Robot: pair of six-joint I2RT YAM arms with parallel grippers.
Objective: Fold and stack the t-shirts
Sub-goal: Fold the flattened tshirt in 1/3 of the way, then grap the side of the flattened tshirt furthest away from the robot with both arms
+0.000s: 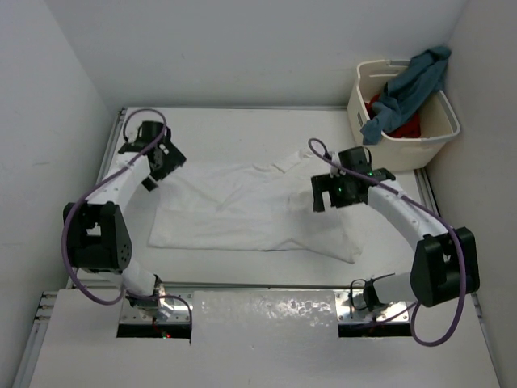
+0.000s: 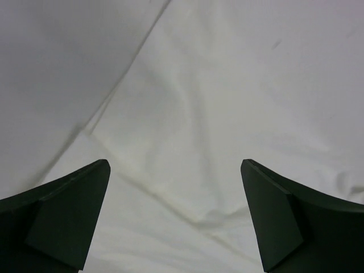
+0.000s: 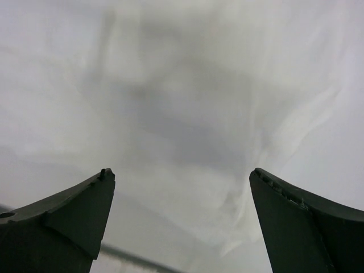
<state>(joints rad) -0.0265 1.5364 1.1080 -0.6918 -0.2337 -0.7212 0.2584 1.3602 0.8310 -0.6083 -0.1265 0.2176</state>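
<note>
Well, the white t-shirt (image 1: 242,214) lies spread in the middle of the table (image 1: 242,133), fairly flat, with its collar towards the right side and some creases across the body. It looks opened out so that I can reach its edges for a fold, which I judge has not yet begun.

My left claw (image 2: 174,165) hangs over the shirt's left far corner, jaws spread wide with nothing between them; under it a fold or hem line runs slantwise through the cloth. My right claw (image 3: 182,173) hovers above the shirt's right side, equally wide and empty, with only rumpled white cloth below it. Neither one touches the fabric. One claw at each side makes sense to me: the shirt is far wider than either, so it takes both to lift an edge evenly.

Further out, at the far right corner, the blue-grey t-shirt (image 1: 408,85) drapes over the rim of the laundry basket (image 1: 443,133), and the red t-shirt (image 1: 406,128) sits inside beneath it, both waiting their turn.
</note>
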